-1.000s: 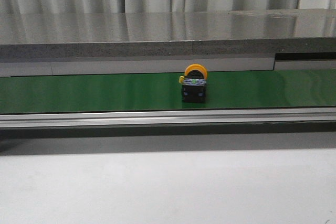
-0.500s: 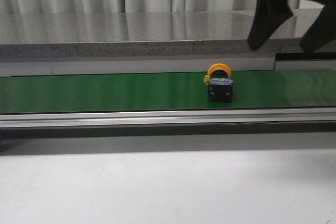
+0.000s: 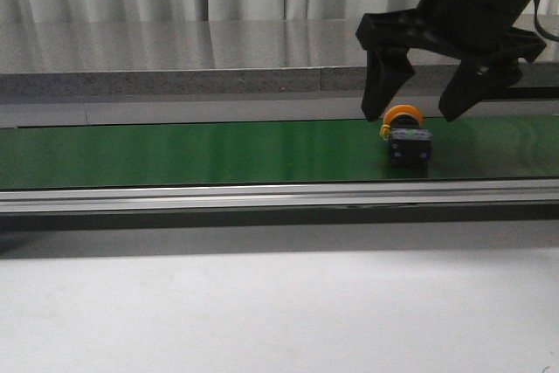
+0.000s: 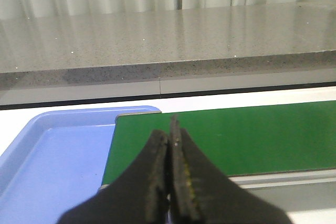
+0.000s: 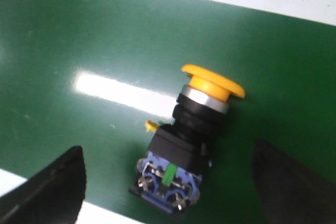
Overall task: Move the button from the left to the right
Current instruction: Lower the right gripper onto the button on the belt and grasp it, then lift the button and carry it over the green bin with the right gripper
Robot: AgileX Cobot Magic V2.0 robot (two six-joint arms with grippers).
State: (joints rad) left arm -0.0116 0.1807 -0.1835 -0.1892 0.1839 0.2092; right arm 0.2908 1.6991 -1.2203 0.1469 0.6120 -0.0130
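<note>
The button [image 3: 408, 140] lies on the green belt [image 3: 192, 153], right of centre in the front view: yellow-orange cap, black body, blue terminal end. My right gripper [image 3: 424, 113] hangs open just above it, one finger on each side, not touching. The right wrist view shows the button [image 5: 189, 140] lying between the two wide-spread fingers [image 5: 50, 190], cap pointing away. My left gripper [image 4: 170, 135] is shut with nothing in it, over the belt's left end; it does not show in the front view.
A blue tray [image 4: 47, 166] sits at the left end of the green belt [image 4: 252, 137]. A metal rail [image 3: 262, 196] runs along the belt's near side. Behind it is a grey stone ledge [image 3: 218, 80] and curtains. White table surface [image 3: 262, 312] lies in front.
The button has travelled rightward along the belt. My right gripper came down from the upper right and now straddles it, open.
</note>
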